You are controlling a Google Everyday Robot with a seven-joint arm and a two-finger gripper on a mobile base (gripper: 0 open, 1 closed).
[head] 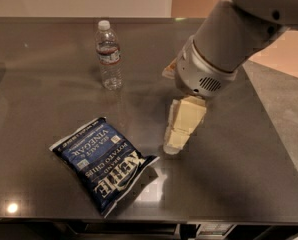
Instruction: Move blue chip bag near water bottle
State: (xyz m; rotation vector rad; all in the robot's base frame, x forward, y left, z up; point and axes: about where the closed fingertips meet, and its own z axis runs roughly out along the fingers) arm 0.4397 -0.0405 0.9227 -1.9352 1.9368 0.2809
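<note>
A dark, glossy table (249, 179) fills the view, with a pale wall and a tan panel behind it and grey floor off its right side. The blue chip bag (104, 163) lies flat near the front edge, left of centre. It is dark blue and crinkly, with white edges and big white lettering that runs at a slant and reads upside down from here. The water bottle (109, 54) stands upright toward the back, clear with a white cap and a dark label band, well apart from the bag, with bare tabletop between them. My gripper (175, 143) hangs over the middle of the table, angled down and left, near the bag's right corner but clear of it. It is spread wide open. My thick white arm (229, 39) comes in from the upper right.
</note>
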